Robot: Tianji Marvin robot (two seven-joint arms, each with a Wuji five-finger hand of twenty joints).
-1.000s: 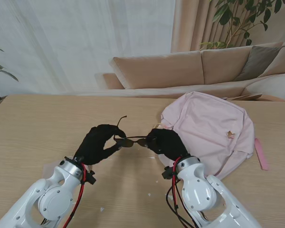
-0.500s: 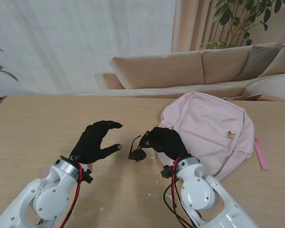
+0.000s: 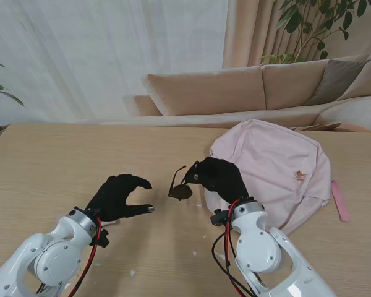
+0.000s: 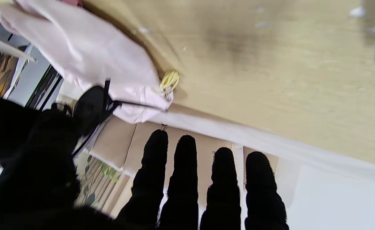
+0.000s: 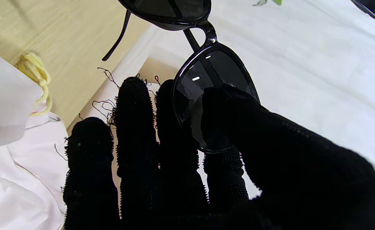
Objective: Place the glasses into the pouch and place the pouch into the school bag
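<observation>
Dark sunglasses [image 3: 179, 187] hang tilted above the table, pinched by one lens in my right hand [image 3: 217, 178], which is shut on them; the thumb presses that lens [image 5: 213, 86] against the fingers [image 5: 136, 134]. My left hand [image 3: 120, 197] is to their left, apart from them, open with thumb and fingers spread and nothing in it. In the left wrist view the glasses [image 4: 91, 108] show beyond its fingers [image 4: 203, 185]. The pink school bag [image 3: 278, 170] lies flat to the right. A pale cloth with a yellow drawstring [image 5: 34, 73], seemingly the pouch, lies at the bag's edge [image 4: 169, 80].
A pink strip [image 3: 340, 201] lies on the table right of the bag. A beige sofa [image 3: 235, 90] stands beyond the far table edge. Small white flecks [image 3: 133, 271] dot the wood near me.
My left hand has let go of the glasses and drawn back toward me, to the left. My right hand keeps them alone; they now hang tilted and slightly farther from me.
</observation>
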